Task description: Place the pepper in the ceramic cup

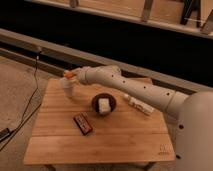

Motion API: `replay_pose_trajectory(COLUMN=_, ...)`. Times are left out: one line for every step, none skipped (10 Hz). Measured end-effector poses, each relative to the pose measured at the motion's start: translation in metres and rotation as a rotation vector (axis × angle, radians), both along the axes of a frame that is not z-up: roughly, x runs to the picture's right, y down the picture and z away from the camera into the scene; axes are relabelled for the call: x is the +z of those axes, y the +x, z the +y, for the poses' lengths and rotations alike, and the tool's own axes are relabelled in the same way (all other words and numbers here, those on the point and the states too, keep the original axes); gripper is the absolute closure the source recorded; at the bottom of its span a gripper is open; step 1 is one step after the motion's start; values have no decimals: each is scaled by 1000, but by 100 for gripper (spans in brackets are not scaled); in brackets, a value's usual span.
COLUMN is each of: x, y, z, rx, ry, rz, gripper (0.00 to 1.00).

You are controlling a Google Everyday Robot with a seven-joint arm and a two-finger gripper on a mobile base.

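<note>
The small cream-white ceramic cup (pixel 67 88) stands upright near the far left corner of the wooden table (pixel 125 140). My gripper (pixel 71 76) is at the end of the white arm that reaches in from the right, directly above the cup. It is shut on the orange pepper (pixel 68 74), which shows just over the cup's rim. Most of the pepper is hidden by the gripper.
A dark round bowl (pixel 104 104) with a white block in it sits mid-table, right of the cup. A dark rectangular bar (pixel 83 123) lies in front of it. A white bottle (pixel 139 104) lies at the right under the arm. A cable (pixel 30 100) hangs left of the table.
</note>
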State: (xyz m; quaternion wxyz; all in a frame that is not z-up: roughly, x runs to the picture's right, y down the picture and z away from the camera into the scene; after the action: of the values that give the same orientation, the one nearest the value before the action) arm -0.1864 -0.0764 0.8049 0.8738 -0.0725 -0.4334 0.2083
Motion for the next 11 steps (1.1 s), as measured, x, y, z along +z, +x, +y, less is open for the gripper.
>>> replay_pose_trajectory(x=4, y=-1, z=-5, rx=-3, ry=7, rz=-3, gripper=100)
replay_pose_trajectory(x=10, y=-5, z=-13, rx=-9, ry=18, rz=-12, gripper=100)
replay_pose_trajectory(x=14, y=-8, z=-16, rx=-14, ry=22, rz=-18, gripper=100)
replay_pose_trajectory(x=17, y=-10, z=-21, rx=-16, ry=26, rz=-26, gripper=100)
replay_pose_trajectory(x=22, y=-14, z=-26, rx=-16, ry=30, rz=-40, gripper=100)
replay_pose_trajectory(x=25, y=-18, z=-28, rx=-18, ry=31, rz=-50, gripper=100)
replay_pose_trajectory(x=27, y=-23, z=-30, rx=-19, ry=32, rz=-64, gripper=100)
replay_pose_trajectory(x=29, y=-30, z=-32, rx=-20, ry=31, rz=-83, gripper=100)
replay_pose_trajectory(x=30, y=-34, z=-34, rx=-17, ry=32, rz=-98, gripper=100)
replay_pose_trajectory(x=30, y=-37, z=-36, rx=-15, ry=34, rz=-110, gripper=100)
replay_pose_trajectory(x=28, y=-42, z=-39, rx=-13, ry=38, rz=-124, gripper=100)
